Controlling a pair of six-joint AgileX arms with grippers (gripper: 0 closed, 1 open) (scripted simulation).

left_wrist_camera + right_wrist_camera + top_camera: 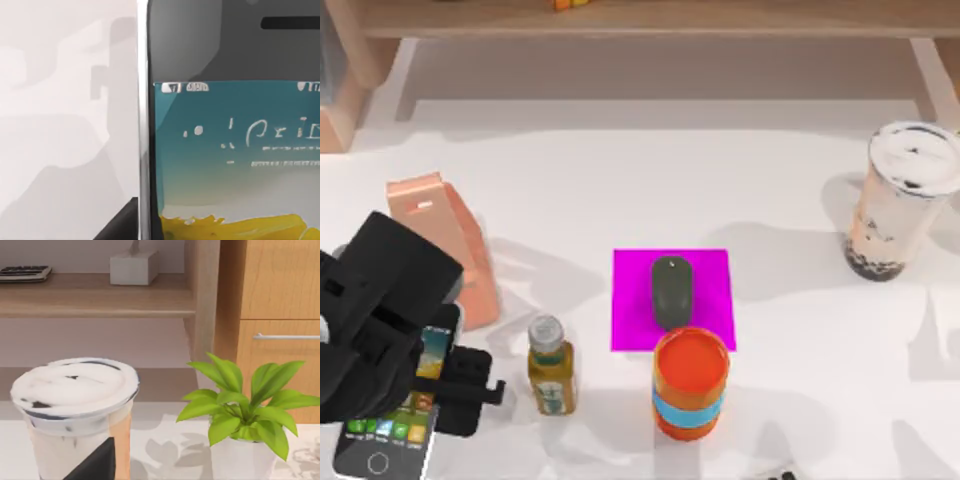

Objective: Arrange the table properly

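A magenta mat [672,298] is seen near the middle of the worktop [620,180], with a dark mouse [671,291] resting on it. An orange can with a blue band [691,384] stands touching the mat's near edge. A small yellow bottle [551,365] stands to the mat's left, beside a peach carton [455,245]. A lidded milk-tea cup [905,200] stands at the right side; a potted plant [247,420] is seen beside it in the right wrist view. The worktop is plain, white and smooth, spreading beneath everything. A phone [405,415] lies flat at the front left corner. The left tool [460,390] is held low over the phone; whether its fingers are spread or closed cannot be told.
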